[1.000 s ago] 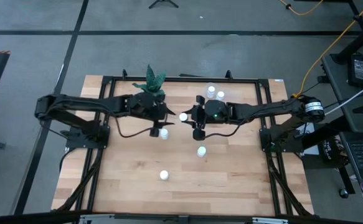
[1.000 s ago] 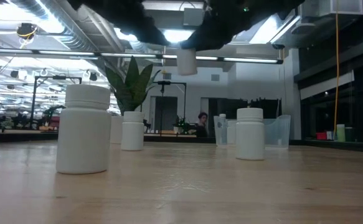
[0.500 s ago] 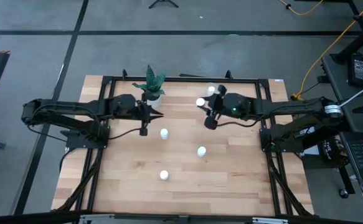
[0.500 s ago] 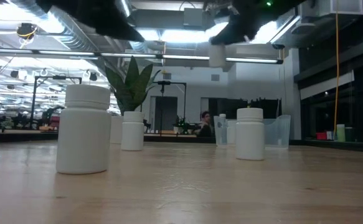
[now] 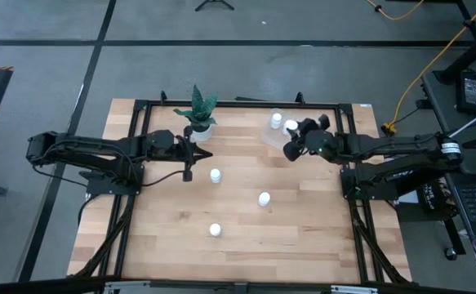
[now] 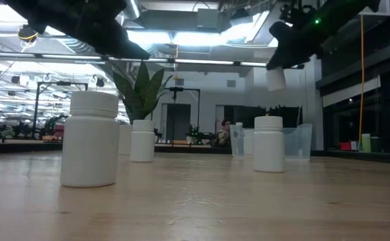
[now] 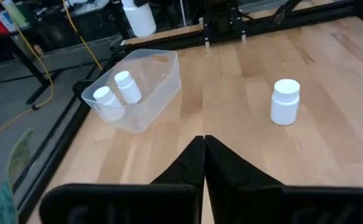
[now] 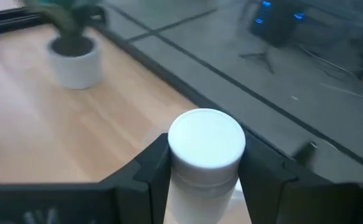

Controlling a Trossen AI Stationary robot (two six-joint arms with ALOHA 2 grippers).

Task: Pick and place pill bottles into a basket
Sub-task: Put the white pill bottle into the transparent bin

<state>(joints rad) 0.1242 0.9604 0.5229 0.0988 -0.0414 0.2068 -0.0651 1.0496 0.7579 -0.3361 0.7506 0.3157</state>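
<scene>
My right gripper (image 8: 206,180) is shut on a white pill bottle (image 6: 275,79) and holds it in the air at the table's far right, beside the clear basket (image 5: 269,135). Two pill bottles (image 7: 116,93) stand in the basket. Three more stand upright on the wood: one (image 5: 215,175) just right of my left gripper, one (image 5: 264,198) at mid table and one (image 5: 215,230) nearer the front. My left gripper (image 5: 187,173) hangs shut and touches nothing, its fingers (image 7: 203,152) closed together. My right gripper pinches the bottle's body just under the cap (image 8: 206,177), one finger (image 8: 149,168) on each of two opposite sides. The fingers come from above, slanting down. The bottle hangs below them, cap up and slightly tilted, lifted clear of the table.
A white pot with a green plant (image 5: 198,114) stands at the far edge, left of the basket. A black frame (image 5: 238,104) runs around the tabletop. Bare wood lies between the standing bottles and the front edge.
My right gripper has carried its bottle, held in the air, toward the table's right and far edges, up to the basket. My left gripper has drawn back toward the table's left edge, away from the bottle that stands beside it; that bottle has stayed in place.
</scene>
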